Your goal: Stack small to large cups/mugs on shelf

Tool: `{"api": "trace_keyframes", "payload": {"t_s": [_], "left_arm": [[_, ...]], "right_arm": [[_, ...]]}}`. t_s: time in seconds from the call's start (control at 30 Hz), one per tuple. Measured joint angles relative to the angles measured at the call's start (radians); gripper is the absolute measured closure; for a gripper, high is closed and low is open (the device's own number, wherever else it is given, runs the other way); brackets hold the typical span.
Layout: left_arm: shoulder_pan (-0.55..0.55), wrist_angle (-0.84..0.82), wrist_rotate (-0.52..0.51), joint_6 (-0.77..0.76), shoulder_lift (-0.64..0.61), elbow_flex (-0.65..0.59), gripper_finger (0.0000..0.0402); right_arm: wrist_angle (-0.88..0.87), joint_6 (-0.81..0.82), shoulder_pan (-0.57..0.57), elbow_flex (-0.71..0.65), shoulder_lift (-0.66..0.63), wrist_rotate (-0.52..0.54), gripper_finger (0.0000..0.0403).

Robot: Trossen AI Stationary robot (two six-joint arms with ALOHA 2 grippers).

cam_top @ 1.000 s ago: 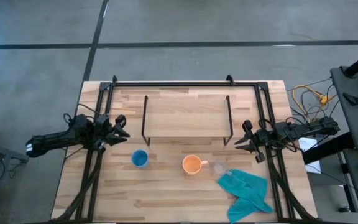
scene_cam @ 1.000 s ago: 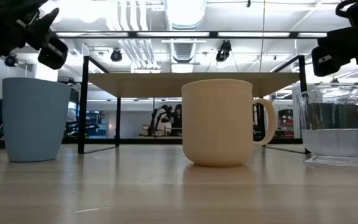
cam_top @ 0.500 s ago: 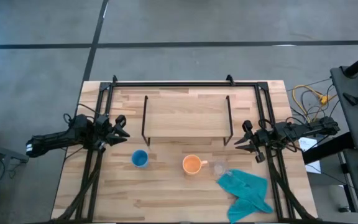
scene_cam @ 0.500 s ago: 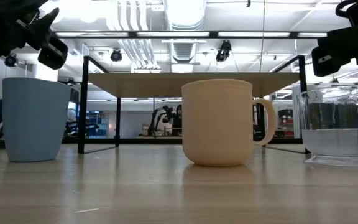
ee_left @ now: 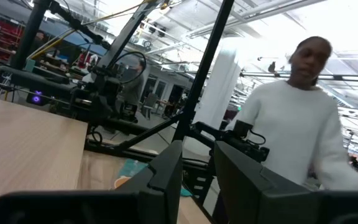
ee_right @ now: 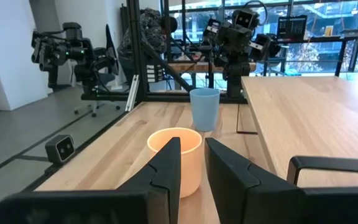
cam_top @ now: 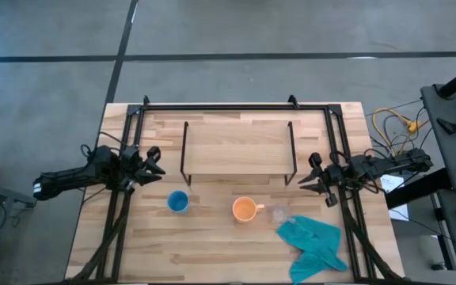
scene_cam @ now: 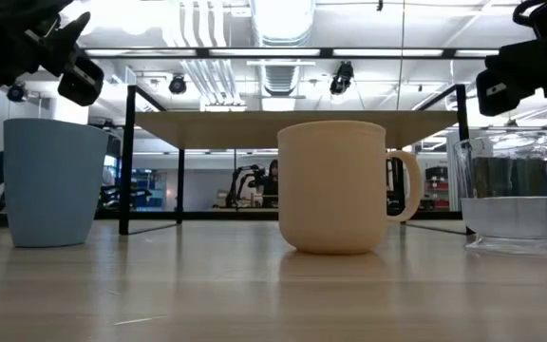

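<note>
Nothing is shifting between the earlier frames and this one: both arms and all three cups are keeping their positions. The left gripper (cam_top: 153, 164) is hovering at the left edge of the large light-wood table with black frame (cam_top: 212, 253), its fingers (ee_left: 166, 174) standing a narrow gap apart and holding nothing; the right gripper (cam_top: 311, 180) is mirroring it at the right edge, fingers (ee_right: 166, 168) likewise slightly parted and empty. This looks like a ready stance, each arm facing inward toward the cups it could reach. The small blue cup (cam_top: 178, 201), the orange mug with handle (cam_top: 245, 209) and the tiny clear glass cup (cam_top: 279, 214) are standing upright in a row on the table in front of the low light-wood shelf on thin black wire legs (cam_top: 236, 150), whose top is bearing nothing, so stacking is judged not yet begun. A crumpled teal cloth (cam_top: 315, 241) is lying just beside the glass cup. Around the table, grey floor is showing, cables are lying to the right, and a person in a white top (ee_left: 291, 130) is standing beyond the right arm.
</note>
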Motion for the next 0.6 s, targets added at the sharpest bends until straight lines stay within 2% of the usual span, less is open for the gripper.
{"api": "trace_keyframes", "payload": {"t_s": [0.17, 0.43, 0.53, 0.6], "left_arm": [[0.0, 0.0, 0.0, 0.0, 0.0, 0.0, 0.032], [0.0, 0.003, -0.006, 0.008, 0.0, 0.0, 0.032], [0.0, 0.008, -0.008, 0.008, 0.0, 0.0, 0.032], [0.0, 0.008, -0.008, 0.001, 0.0, 0.0, 0.032]], "right_arm": [[0.01, 0.072, 0.0, 0.0, 0.0, 0.005, 0.0335], [0.041, 0.064, 0.0, 0.0, 0.0, 0.016, 0.0335], [0.152, 0.133, 0.0, 0.0, 0.0, 0.03, 0.0335], [0.242, 0.209, 0.0, 0.0, 0.0, 0.083, 0.0335]]}}
